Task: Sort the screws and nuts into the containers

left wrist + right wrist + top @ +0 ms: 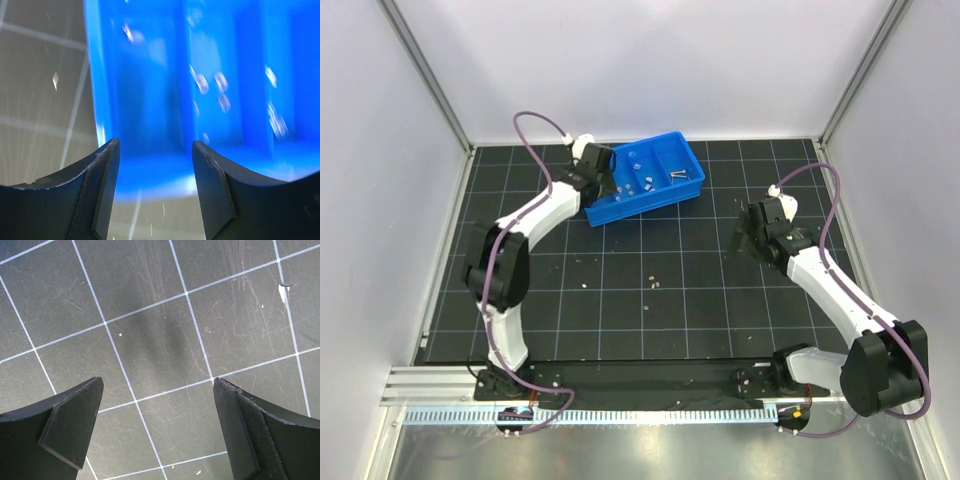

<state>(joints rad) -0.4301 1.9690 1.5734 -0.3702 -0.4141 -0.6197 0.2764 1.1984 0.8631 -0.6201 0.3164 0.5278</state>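
"So, where is the left gripper (603, 180)?"
"Over the left end of the blue tray (650, 207), jaws parted with nothing between them (its wrist view is blurred). Nuts (638, 184) lie in compartments just beside it, and screws (678, 175) in one further right."
"And the right gripper (157, 385)?"
"Spread wide above the bare grid mat (150, 315), well apart from the tray. A few tiny silver bits (653, 282) lie loose between the arms; screws or nuts, I cannot tell."

Light was bright and even. The left wrist view was motion-blurred, smearing the blue tray (145, 100); the right wrist view was sharp, with a soft shadow on the table (165, 340).
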